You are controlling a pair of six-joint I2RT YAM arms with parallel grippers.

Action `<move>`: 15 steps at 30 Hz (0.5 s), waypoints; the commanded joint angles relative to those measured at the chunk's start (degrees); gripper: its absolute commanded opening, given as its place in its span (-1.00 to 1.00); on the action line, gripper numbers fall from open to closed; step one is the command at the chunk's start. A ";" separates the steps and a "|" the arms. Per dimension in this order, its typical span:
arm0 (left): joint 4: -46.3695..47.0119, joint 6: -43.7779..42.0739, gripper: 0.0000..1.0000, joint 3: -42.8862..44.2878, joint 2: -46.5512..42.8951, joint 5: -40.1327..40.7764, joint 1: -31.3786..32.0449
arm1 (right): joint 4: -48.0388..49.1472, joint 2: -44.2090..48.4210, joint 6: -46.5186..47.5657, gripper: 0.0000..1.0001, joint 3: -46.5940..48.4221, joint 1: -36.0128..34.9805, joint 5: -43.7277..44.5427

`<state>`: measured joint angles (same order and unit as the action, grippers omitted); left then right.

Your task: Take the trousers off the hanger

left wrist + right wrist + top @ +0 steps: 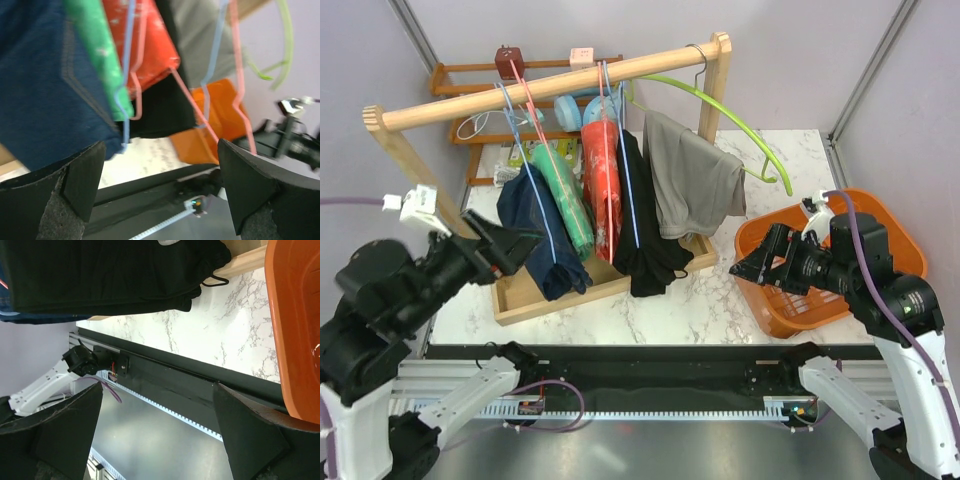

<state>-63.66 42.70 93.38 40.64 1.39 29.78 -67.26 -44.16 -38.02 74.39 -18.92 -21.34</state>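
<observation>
The dark navy denim trousers hang folded on a blue wire hanger and the mint-green mottled trousers on a separate pink one from the wooden rail. In the left wrist view the navy pair and the green pair fill the upper left. My left gripper is open and empty, just left of the navy pair's lower part. My right gripper is open and empty, near the orange basket, right of the garments.
A red garment, a black garment and a grey garment hang further right on the rail. A lime-green hanger hangs at the right end. The rack stands on a wooden tray base.
</observation>
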 commanded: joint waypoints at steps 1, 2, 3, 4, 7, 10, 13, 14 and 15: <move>-6.92 -6.39 0.99 5.92 7.23 9.25 0.19 | -2.43 -1.45 4.00 0.96 2.95 -0.16 -1.51; -6.74 -8.75 0.99 7.06 8.56 8.29 0.19 | -2.61 -1.54 4.27 0.96 3.56 -0.16 -1.60; -6.13 -9.99 0.99 8.38 9.53 7.24 0.19 | -2.70 -1.63 4.36 0.96 3.83 -0.16 -1.60; -4.21 -11.05 0.99 8.92 10.33 6.36 0.19 | -2.78 -2.06 4.62 0.96 4.18 -0.16 -1.60; 0.44 -11.85 0.99 7.52 11.21 6.95 0.19 | -2.96 -2.77 5.24 0.96 5.15 -0.16 -1.51; 1.96 -12.55 0.99 6.81 12.70 7.40 0.19 | -2.96 -3.73 5.85 0.96 5.85 -0.24 -1.60; 0.29 -13.42 0.87 9.53 16.56 9.41 0.19 | -2.96 -4.70 6.29 0.96 7.52 -0.16 -1.42; -0.58 -13.34 0.84 10.58 18.23 10.12 0.10 | -3.05 -4.88 6.38 0.96 7.78 -0.16 -1.33; -0.68 -13.26 0.74 10.76 18.77 10.82 0.19 | -2.96 -5.32 6.55 0.96 8.14 -0.16 -1.42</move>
<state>-65.58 32.91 101.41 55.31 8.47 29.76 -70.37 -48.21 -33.23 79.37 -18.92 -22.44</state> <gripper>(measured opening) 0.930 0.982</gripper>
